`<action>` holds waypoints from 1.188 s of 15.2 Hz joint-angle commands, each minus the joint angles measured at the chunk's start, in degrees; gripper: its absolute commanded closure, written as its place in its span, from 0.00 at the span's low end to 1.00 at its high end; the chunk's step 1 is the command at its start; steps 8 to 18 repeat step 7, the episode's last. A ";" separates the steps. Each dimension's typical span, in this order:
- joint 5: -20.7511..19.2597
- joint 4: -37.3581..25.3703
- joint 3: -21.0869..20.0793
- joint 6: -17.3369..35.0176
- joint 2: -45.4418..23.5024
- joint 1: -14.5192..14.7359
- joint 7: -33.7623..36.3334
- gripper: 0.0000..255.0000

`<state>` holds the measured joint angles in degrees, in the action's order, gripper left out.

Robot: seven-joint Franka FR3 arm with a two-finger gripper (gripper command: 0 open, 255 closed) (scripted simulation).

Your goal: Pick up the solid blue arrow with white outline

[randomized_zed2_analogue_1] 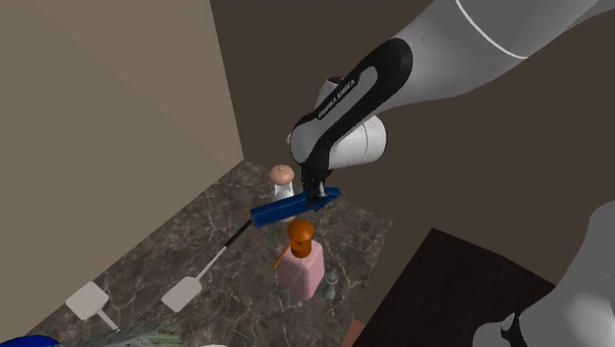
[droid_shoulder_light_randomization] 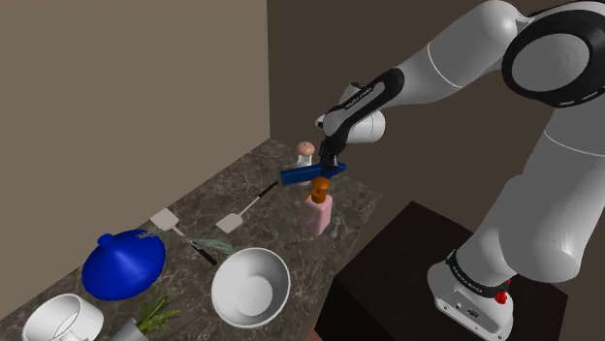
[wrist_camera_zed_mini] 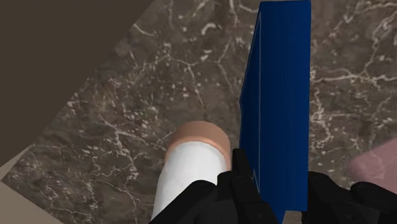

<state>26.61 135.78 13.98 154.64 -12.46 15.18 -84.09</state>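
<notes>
Clasping one blue arrow point(droid_shoulder_light_randomization: 312, 175), the tool point(droid_shoulder_light_randomization: 331, 163) (black) hovers.

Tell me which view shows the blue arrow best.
The second exterior view: the blue arrow shows full length, clasped in the claw above the counter. The shoulder view shows it smaller, by the pink bottle; the wrist view shows one flat face, close up.
</notes>
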 commanded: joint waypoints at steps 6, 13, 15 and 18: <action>-4.79 0.00 1.79 -3.80 4.31 0.98 3.98 1.00; -4.79 0.01 1.79 -3.80 4.31 0.98 3.99 1.00; -4.79 0.01 1.79 -3.80 4.31 0.98 3.99 1.00; -4.79 0.01 1.79 -3.80 4.31 0.98 3.99 1.00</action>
